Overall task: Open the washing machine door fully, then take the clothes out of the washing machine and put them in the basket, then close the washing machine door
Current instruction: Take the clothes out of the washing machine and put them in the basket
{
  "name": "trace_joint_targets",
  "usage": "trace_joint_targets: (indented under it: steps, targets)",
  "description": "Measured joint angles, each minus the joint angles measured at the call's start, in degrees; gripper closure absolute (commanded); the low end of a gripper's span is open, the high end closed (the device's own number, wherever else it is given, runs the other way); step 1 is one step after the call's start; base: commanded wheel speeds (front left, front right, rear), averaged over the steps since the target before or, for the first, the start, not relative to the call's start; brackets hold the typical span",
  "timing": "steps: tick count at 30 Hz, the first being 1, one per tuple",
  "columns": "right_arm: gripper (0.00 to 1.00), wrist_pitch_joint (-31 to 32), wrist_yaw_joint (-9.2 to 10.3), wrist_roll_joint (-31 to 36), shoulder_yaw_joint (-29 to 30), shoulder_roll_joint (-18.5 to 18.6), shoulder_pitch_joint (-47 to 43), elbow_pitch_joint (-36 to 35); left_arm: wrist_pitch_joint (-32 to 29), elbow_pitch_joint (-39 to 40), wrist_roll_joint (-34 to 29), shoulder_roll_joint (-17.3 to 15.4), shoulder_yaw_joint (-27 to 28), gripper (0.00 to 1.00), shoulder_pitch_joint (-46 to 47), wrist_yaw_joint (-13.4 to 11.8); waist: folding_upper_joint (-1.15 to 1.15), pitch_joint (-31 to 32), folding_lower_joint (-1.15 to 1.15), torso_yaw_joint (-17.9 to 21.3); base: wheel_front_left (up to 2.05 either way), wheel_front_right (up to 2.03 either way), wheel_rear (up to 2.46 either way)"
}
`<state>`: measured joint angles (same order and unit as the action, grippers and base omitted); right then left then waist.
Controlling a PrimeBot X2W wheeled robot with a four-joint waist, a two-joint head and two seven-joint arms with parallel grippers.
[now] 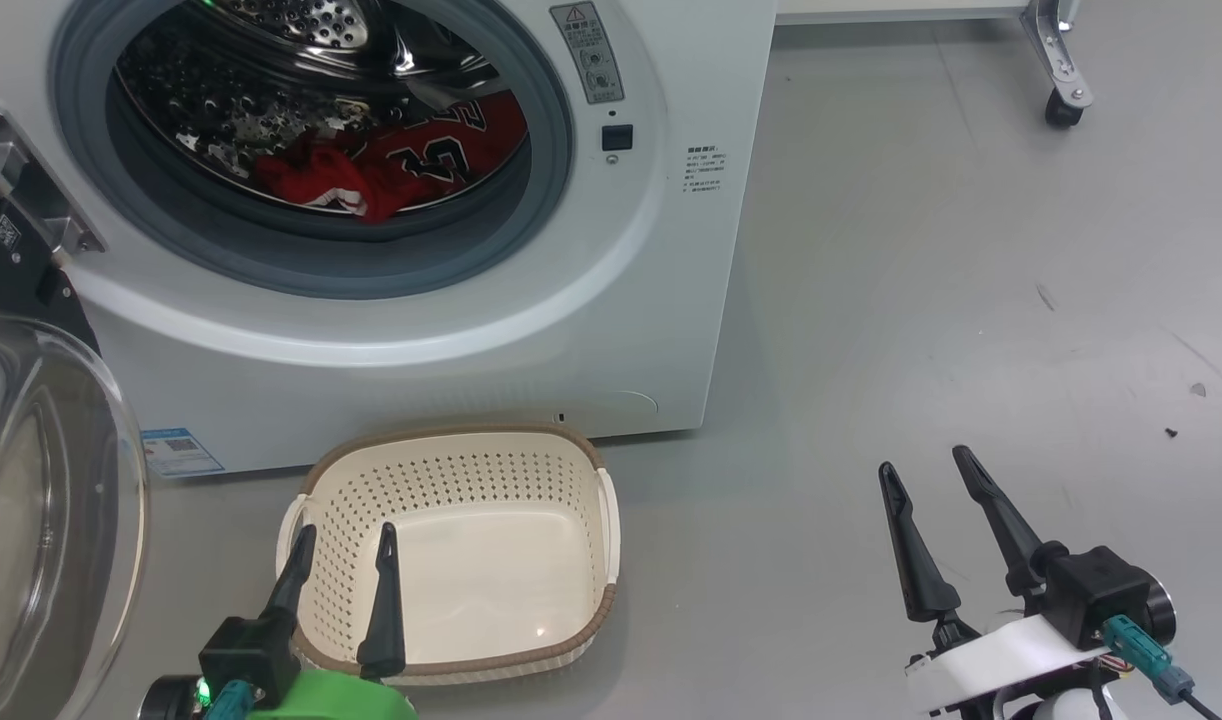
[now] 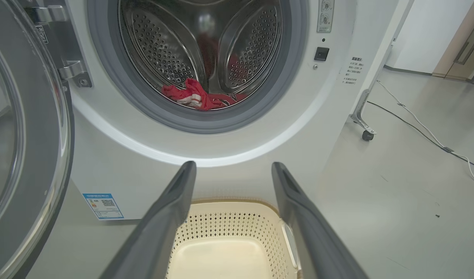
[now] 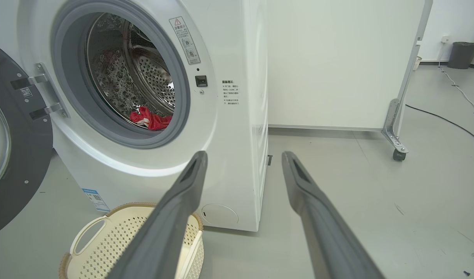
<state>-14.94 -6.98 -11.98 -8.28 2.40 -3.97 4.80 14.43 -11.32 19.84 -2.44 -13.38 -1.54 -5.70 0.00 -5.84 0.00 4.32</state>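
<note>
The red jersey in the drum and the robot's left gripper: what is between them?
In the left wrist view: past the left gripper come the basket, the washing machine's white front and its grey seal, then the jersey.

The left gripper (image 1: 346, 528) has two long, thin black fingers (image 1: 383, 590) that end in points. They stick out of a black block (image 1: 246, 655) on a bright green cover (image 1: 331, 695). A tiny green light (image 1: 203, 688) glows there beside a blue-green plug (image 1: 229, 700). The right gripper (image 1: 923, 460) has the same pointed fingers on a boxy black holder (image 1: 1101, 590). It sits on a white cover (image 1: 991, 660), and a dark cable (image 1: 1196, 700) runs from its own plug (image 1: 1136, 643). Up close, the fingers look dark grey and smooth.
</note>
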Motion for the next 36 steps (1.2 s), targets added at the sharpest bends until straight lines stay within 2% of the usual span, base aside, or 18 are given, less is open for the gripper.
trace_joint_targets:
  steps: [13, 27, 36]
  targets:
    - [0.00, 0.0, 0.00, 0.1, -0.2, 0.0, 2.8, -4.5, -0.2, -0.2, 0.4, 0.0, -2.0, 0.00, 7.8, -0.1, 0.00, -7.4, 0.00, 0.6, 0.00, 0.00, 0.00]
    - [0.00, 0.0, -0.01, -0.1, -2.2, 0.2, 8.5, -7.1, -4.1, -5.4, 0.3, -0.3, 0.0, 0.00, 25.4, -0.1, 0.00, -18.3, 0.00, 3.0, 0.00, 0.00, 0.00]
    - [0.00, 0.0, -0.01, -2.6, -4.9, 0.2, 13.7, -8.6, -11.7, -8.7, 0.8, -4.8, 2.4, 0.00, 37.8, 0.9, 0.00, -25.4, 0.00, 6.0, 0.00, 0.00, 0.00]
